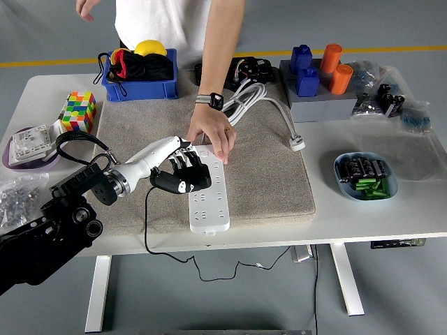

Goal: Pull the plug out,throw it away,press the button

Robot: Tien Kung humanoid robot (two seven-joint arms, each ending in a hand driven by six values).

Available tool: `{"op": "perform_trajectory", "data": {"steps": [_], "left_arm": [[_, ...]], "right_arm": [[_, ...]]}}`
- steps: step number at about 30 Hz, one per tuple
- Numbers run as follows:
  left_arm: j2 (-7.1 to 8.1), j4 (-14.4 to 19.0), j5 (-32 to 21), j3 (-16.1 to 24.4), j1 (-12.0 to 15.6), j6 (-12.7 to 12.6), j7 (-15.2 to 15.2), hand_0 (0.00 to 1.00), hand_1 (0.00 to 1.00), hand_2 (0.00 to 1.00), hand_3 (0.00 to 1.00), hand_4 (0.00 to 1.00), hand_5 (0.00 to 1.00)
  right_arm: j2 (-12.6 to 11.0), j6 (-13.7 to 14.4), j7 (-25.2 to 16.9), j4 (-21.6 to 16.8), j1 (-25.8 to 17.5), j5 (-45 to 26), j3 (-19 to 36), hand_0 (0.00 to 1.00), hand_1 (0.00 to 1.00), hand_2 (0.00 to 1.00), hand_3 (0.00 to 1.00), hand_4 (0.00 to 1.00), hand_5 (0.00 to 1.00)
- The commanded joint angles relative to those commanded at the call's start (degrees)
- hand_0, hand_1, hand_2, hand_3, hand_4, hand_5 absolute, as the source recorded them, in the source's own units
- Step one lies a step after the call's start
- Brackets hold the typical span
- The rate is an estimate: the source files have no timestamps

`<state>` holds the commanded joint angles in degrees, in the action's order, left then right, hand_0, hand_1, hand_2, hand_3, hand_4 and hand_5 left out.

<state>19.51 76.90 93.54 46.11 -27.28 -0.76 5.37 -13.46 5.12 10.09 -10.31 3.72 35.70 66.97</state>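
Note:
A white power strip lies lengthwise on the beige mat. My left hand comes in from the left and is shut on a black plug at the strip's left side, near its middle. The plug's black cable hangs over the table's near edge. A person's hand presses down on the strip's far end and hides part of it. I see a round button on the strip's far end, beside the person's fingers. My right arm is out of view.
A blue bin stands at the back. A colour cube and a purple dish are on the left. A white cable lies on the mat's right side. A blue bowl of batteries sits at the right.

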Motion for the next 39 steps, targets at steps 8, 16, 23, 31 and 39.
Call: {"op": "perform_trajectory", "data": {"steps": [8, 16, 23, 31, 39], "left_arm": [[-0.76, -5.7, 0.37, 2.28, -1.74, -2.26, -1.86, 0.324, 0.229, 0.288, 0.467, 0.676, 0.002], [-2.25, -15.79, 1.04, 2.86, -4.5, -4.16, -3.42, 0.375, 0.242, 0.3, 0.496, 0.678, 0.002], [-2.81, -21.27, 0.69, 1.8, -5.67, -4.02, -3.29, 0.382, 0.28, 0.33, 0.557, 0.697, 0.002], [-2.89, -23.49, 0.22, 1.25, -5.89, -3.68, -3.59, 0.491, 0.409, 0.429, 0.584, 0.739, 0.002], [-2.81, -23.22, 0.56, 1.66, -5.61, -3.77, -4.08, 0.604, 0.553, 0.515, 0.586, 0.791, 0.002]], "right_arm": [[0.06, 0.03, -0.09, 0.0, 0.03, -0.24, -0.27, 0.753, 0.664, 0.651, 0.619, 0.661, 0.508], [0.02, 0.04, 0.04, 0.0, 0.06, -0.28, -0.38, 0.753, 0.664, 0.651, 0.619, 0.661, 0.508], [-0.01, 0.04, 0.15, 0.0, 0.05, -0.32, -0.3, 0.754, 0.664, 0.651, 0.62, 0.662, 0.508], [0.05, 0.05, 0.06, 0.0, 0.04, -0.39, -0.37, 0.754, 0.664, 0.651, 0.619, 0.661, 0.508], [0.05, 0.05, 0.08, 0.0, -0.02, -0.21, -0.3, 0.754, 0.664, 0.651, 0.619, 0.661, 0.508]]}}
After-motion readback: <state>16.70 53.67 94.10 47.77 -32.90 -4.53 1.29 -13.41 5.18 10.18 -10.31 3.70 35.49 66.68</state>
